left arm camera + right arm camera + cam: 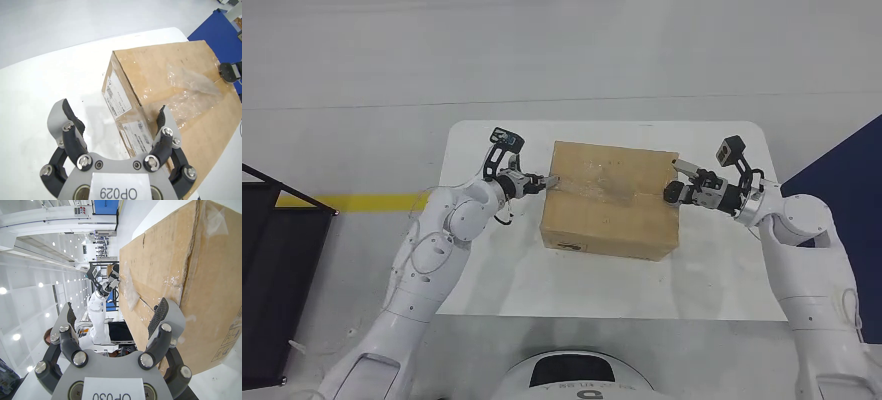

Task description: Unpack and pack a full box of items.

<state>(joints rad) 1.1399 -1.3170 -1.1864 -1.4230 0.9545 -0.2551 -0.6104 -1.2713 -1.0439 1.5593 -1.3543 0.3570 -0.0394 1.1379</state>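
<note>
A brown cardboard box sits closed in the middle of the top view, on a white table. Its top flaps meet in a seam that runs left to right. Crumpled clear tape lies along that seam, partly lifted from the cardboard.

The left gripper is at the box's left edge, level with the seam. In the left wrist view the left gripper is spread wide with nothing between its fingers. One finger is over the top corner of the box and the other over bare table. Whether a finger touches the cardboard cannot be told.

The box side facing that camera carries two white paper labels. One label has a small code square and lines of fine print. The second label, just beside it, has barcodes. Clear tape crosses between them.

The right gripper is at the box's right edge, also by the seam, and it shows as a dark pad at the far end in the left wrist view. In the right wrist view the right gripper is likewise spread apart and grasps nothing, with one ribbed finger beside the end of the box. Printed handling symbols in boxed outlines mark that end wall. The torn tape leads along the top towards the left gripper.

A paper tag with a short code is stuck on each gripper's base.
</note>
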